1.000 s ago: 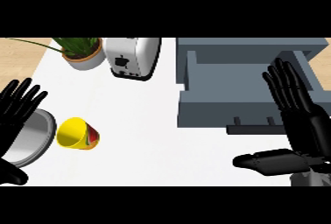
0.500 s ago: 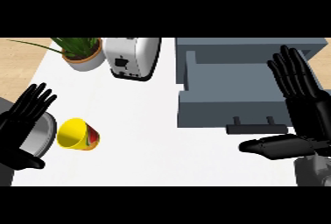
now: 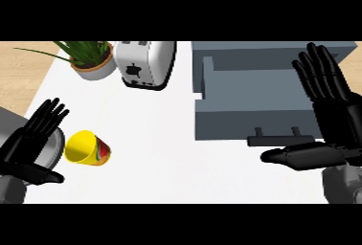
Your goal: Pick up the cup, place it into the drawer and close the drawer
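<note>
The yellow cup (image 3: 86, 148) stood upright on the white counter (image 3: 155, 162), toward the lower left of the head view, with its open mouth facing up and a red and green pattern showing on its wall. Nothing gripped it. The left hand (image 3: 28, 146) was just to the left of the cup, released, its fingers straight and spread and pointing up and slightly to the right, and its thumb stuck out along the bottom. That hand was over a grey metal bowl (image 3: 56, 153), whose rim showed as a narrow strip between the hand and the cup; whether the fingers touched the cup could not be told. Well apart from the cup, on the right side of the counter, the grey drawer (image 3: 240, 91) stood pulled open, its inside bare, and its dark handle (image 3: 281, 139) faced the lower edge of the view. The right hand (image 3: 336, 124) was at the drawer's right side, also released and holding nothing, with its fingers straight and pointing away and its thumb reaching left just below the handle. At the far side of the counter stood a white toaster (image 3: 145, 64), and to its left a potted plant (image 3: 92, 64).
</note>
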Motion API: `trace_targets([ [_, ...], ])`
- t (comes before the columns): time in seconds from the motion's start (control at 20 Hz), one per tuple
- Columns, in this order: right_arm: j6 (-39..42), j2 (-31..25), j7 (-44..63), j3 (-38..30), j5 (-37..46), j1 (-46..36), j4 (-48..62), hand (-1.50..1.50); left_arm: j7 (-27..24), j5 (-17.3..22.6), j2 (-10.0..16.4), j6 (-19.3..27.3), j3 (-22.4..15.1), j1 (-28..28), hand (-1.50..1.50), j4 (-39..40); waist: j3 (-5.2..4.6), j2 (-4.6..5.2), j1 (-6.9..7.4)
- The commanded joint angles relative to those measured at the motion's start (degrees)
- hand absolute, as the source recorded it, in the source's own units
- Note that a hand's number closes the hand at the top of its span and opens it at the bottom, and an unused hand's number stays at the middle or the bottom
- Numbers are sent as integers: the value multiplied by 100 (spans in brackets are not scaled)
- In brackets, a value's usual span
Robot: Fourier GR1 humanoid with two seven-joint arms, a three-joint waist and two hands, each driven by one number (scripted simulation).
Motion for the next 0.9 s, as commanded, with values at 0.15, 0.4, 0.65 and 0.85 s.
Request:
trace_targets([
  [0.15, -22, -47, 308, -59, -117, -153, -155, -150, -825, -741, -172, 372, -26, 91, -150, 1041, -177, 136, -146],
  [0.4, -23, -79, 281, -109, -96, -421, 99, -150, -1878, -1095, 208, 229, 9, -643, -150, 2738, -176, 146, -118],
  [0.65, -48, 72, 83, 73, 66, -299, 178, -150, -2679, -1427, -43, 678, -186, -974, -150, 3559, -179, 156, -124],
  [0.85, 102, -159, 432, -204, -312, -289, -116, -150, -2977, -1402, 211, 333, -186, -1023, -150, 3926, -190, 160, -206],
])
